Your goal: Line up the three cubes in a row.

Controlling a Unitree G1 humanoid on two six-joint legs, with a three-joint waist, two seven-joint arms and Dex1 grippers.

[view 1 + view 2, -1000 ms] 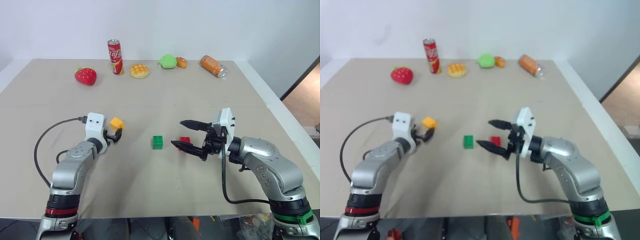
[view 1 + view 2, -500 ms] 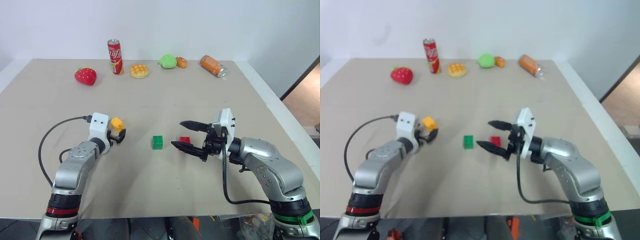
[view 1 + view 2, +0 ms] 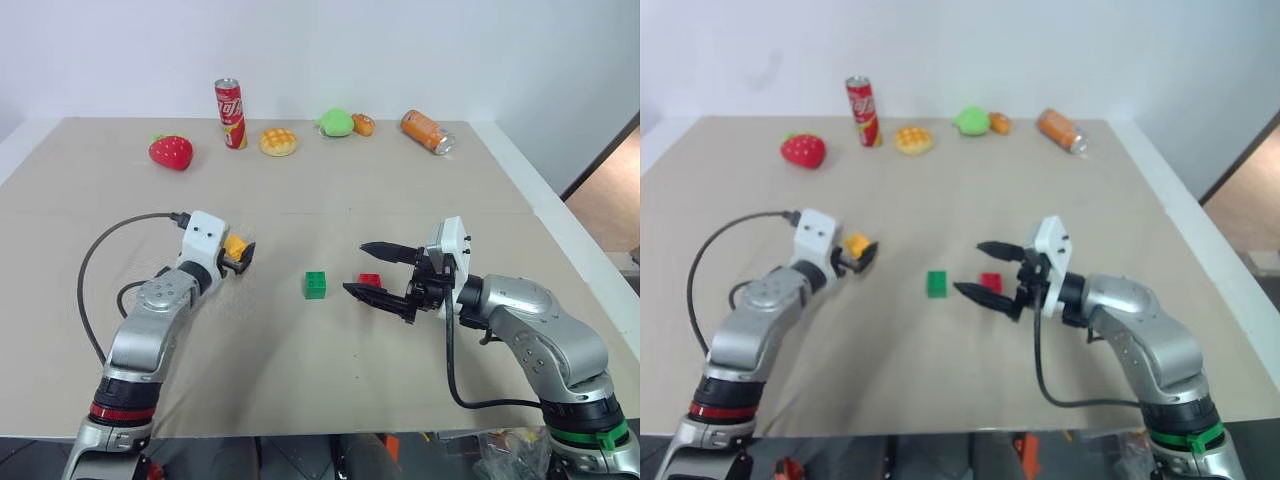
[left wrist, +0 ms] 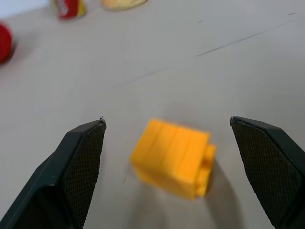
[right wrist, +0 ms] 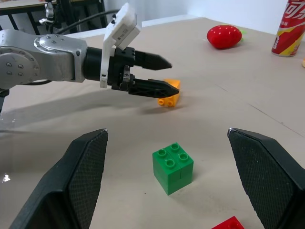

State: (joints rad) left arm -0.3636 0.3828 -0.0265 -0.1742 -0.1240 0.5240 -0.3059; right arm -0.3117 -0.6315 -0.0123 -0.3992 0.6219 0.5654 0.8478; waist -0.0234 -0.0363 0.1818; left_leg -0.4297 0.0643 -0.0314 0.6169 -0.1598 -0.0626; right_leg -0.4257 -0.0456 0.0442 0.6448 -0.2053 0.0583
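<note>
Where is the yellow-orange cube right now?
In the left eye view the yellow-orange cube lies tipped on the table's left half, between the open left gripper's fingers, well left of the green cube.

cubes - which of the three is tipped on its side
The yellow-orange cube: it lies tipped, studs facing sideways, between the left gripper's open fingers. The green cube stands studs up; the red cube appears upright.

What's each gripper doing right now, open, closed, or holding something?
Left gripper: open, fingers either side of the yellow-orange cube, not gripping it.
Right gripper: open, holding nothing.
</note>
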